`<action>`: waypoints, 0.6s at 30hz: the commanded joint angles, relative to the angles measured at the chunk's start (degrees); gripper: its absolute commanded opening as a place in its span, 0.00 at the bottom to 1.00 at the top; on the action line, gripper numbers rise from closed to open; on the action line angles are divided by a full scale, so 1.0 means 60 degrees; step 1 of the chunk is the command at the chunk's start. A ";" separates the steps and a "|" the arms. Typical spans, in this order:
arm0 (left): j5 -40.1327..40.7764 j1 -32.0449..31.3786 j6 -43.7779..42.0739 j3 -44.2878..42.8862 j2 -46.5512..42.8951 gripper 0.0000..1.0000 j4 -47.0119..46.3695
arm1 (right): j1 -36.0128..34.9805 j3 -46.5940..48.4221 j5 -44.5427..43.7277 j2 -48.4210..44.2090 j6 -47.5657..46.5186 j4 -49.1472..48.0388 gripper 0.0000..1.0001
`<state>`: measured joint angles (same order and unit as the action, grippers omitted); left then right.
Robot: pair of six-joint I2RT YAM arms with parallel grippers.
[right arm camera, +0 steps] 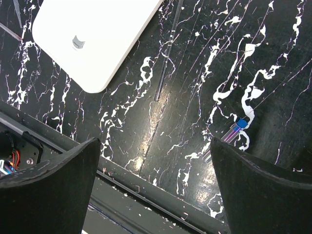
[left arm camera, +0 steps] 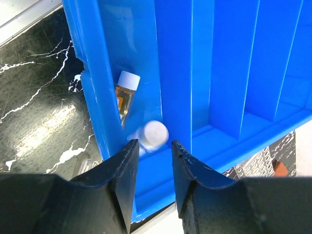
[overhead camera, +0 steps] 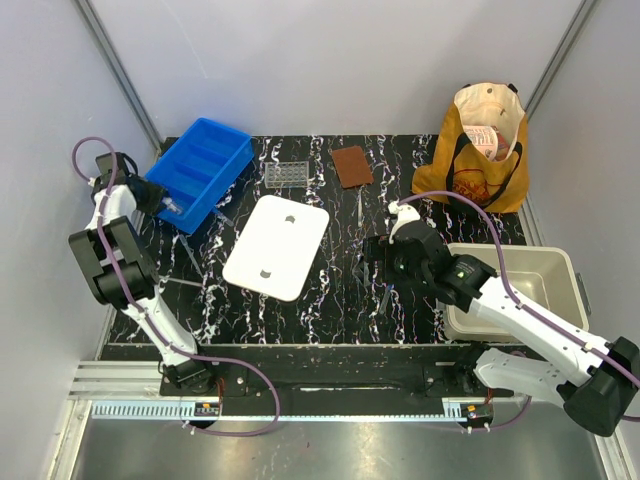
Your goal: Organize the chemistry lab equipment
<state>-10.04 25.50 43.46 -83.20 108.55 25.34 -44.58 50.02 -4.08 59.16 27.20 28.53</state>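
Observation:
In the left wrist view, an amber vial [left arm camera: 126, 95] with a white cap lies in the end compartment of the blue bin [left arm camera: 224, 73]. A blurred white-capped clear vial [left arm camera: 152, 135] is in the same compartment, just beyond my left gripper's [left arm camera: 153, 148] fingertips. The left gripper is slightly open and holds nothing. My right gripper [right arm camera: 153, 161] is wide open and empty above the table. A blue-capped tube [right arm camera: 234, 129] lies near its right finger, and a thin metal tool [right arm camera: 165, 63] lies farther ahead. The small clear rack [overhead camera: 285, 175] stands at the back.
A white lid [overhead camera: 277, 245] lies mid-table and also shows in the right wrist view [right arm camera: 92, 34]. A brown flat piece [overhead camera: 351, 165] is at the back. The tan tote bag [overhead camera: 480, 150] sits back right. A beige bin [overhead camera: 560, 270] is at the right edge.

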 commanded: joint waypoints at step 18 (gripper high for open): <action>-0.0274 -0.1669 -0.2306 0.0079 -0.3161 0.58 0.1666 | -0.0041 0.1287 -0.1692 0.0833 0.1954 0.1161 0.91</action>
<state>-10.52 20.88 35.53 -85.93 100.22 34.68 -44.58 53.82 -8.25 61.78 33.56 31.57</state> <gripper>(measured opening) 0.580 0.934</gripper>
